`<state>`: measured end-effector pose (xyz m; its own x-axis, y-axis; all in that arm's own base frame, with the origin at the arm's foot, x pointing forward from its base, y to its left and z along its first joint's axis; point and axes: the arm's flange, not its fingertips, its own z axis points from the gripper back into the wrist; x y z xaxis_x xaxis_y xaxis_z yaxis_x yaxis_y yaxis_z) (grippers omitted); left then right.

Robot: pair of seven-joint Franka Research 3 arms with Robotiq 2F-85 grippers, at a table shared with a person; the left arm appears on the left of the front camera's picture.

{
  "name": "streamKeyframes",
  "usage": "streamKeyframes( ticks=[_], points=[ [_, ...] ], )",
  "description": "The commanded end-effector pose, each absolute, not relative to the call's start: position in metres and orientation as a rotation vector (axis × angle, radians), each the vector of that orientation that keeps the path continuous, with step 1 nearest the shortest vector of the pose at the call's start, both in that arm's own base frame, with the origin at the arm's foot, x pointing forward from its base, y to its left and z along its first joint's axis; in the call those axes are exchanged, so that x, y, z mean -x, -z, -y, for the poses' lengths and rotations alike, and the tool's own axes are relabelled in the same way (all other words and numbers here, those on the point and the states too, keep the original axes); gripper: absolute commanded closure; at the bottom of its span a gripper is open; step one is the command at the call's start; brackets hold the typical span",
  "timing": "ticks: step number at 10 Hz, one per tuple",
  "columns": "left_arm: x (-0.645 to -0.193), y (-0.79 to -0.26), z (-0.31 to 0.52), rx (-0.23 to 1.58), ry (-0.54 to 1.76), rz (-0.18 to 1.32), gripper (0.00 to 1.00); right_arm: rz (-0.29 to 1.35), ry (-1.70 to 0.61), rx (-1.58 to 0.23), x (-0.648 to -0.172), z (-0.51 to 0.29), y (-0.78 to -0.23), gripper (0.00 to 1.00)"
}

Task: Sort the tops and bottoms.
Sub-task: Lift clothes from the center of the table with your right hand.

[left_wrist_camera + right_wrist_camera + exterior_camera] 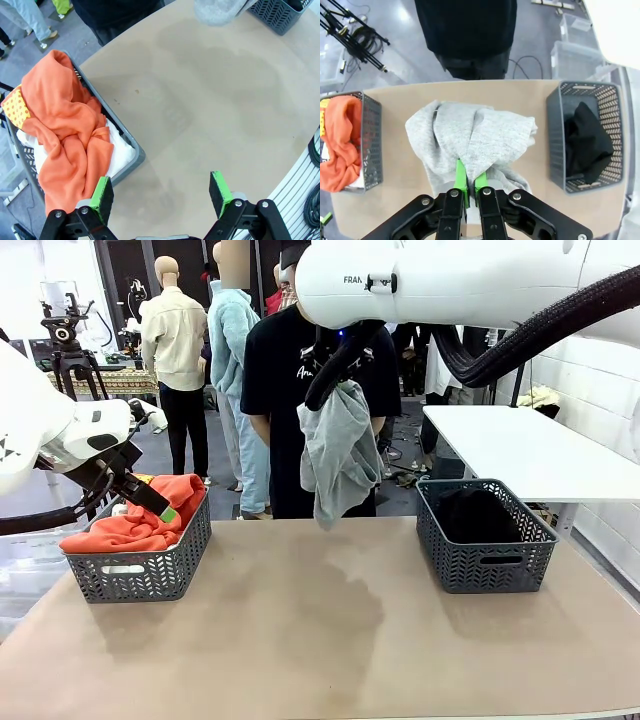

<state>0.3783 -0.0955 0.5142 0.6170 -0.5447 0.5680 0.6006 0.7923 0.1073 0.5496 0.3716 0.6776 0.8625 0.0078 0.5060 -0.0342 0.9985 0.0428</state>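
Here the table [330,640] carries two grey baskets: the left basket [140,565] at nine o'clock holds the orange top [140,520] over a white top [117,155], the right basket [485,555] at three o'clock holds a dark garment [478,515]. The right gripper [468,186], fingers pinched on the light grey top [338,455], hangs it high above mid-table. The thin fold could slip, or the trailing hem catch a basket rim. The left gripper [162,192], fingers spread and empty, hovers beside the left basket and could block the drop.
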Motion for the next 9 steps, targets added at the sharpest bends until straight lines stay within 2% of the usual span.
streamKeyframes(
  ticks=[1,9],
  points=[
    [-0.3764,-0.5131,0.0969,0.101,0.649,0.616,0.00,0.526,-0.023,-0.067,-0.5486,-0.3702,-0.6814,1.00],
    [-0.3764,-0.5131,0.0969,0.101,0.649,0.616,0.00,0.526,-0.023,-0.067,-0.5486,-0.3702,-0.6814,1.00]
  ],
)
